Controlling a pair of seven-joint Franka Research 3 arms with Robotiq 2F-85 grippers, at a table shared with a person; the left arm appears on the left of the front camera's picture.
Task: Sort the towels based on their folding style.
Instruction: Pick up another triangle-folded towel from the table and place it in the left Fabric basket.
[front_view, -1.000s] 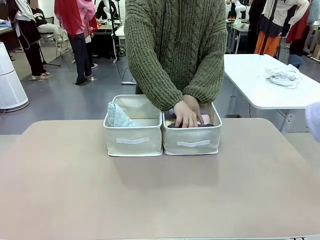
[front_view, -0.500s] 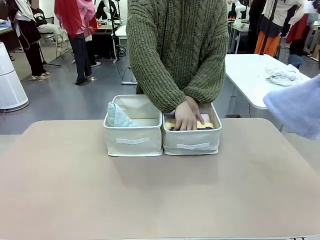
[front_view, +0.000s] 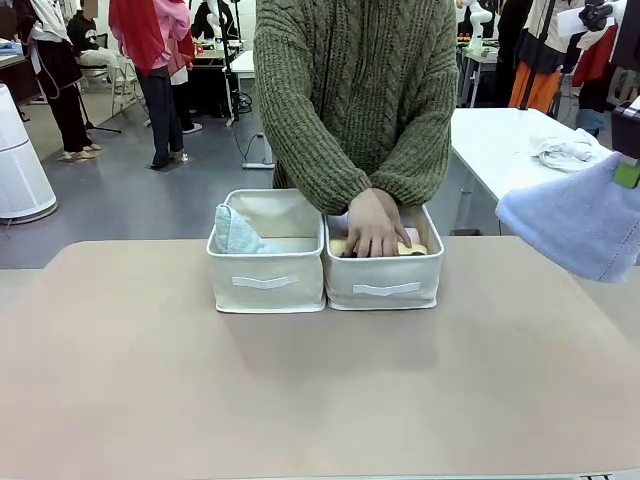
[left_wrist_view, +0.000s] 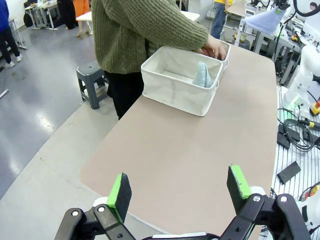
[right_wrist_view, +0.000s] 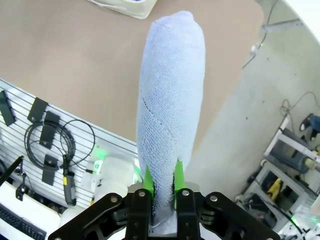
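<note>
The blue towel (front_view: 580, 225) is cut off by the front view's right edge. It hangs in the air over the table's (front_view: 300, 400) right side, and of the right gripper (right_wrist_view: 163, 182) little more than a green pad and some black above the cloth can be made out there. The right wrist view makes the grip plain: the two pads are pressed together on one end of the towel, pinching it, and the rest of the roll runs straight away from the fingers, above the table's edge.

The person's hands (front_view: 375, 225) lie one over the other in the right bin (front_view: 385, 285) and hide most of its load. A yellow towel (front_view: 412, 248) peeks out beside the fingers, with a dark sliver low at the front wall to its left. What else lies under the hands is too covered to tell.

The left bin (front_view: 265, 285) stands side by side with the right bin, their walls touching. It holds a light blue towel (front_view: 235, 232), a cone with its tip up, close to the bin's left wall.

The left gripper (left_wrist_view: 179, 186) has its jaws spread wide, above the table's edge and well apart from both bins. From its wrist view the bins are far off — the light blue cone stands in the nearer one, and the blue towel is small and pale near the top right corner.
</note>
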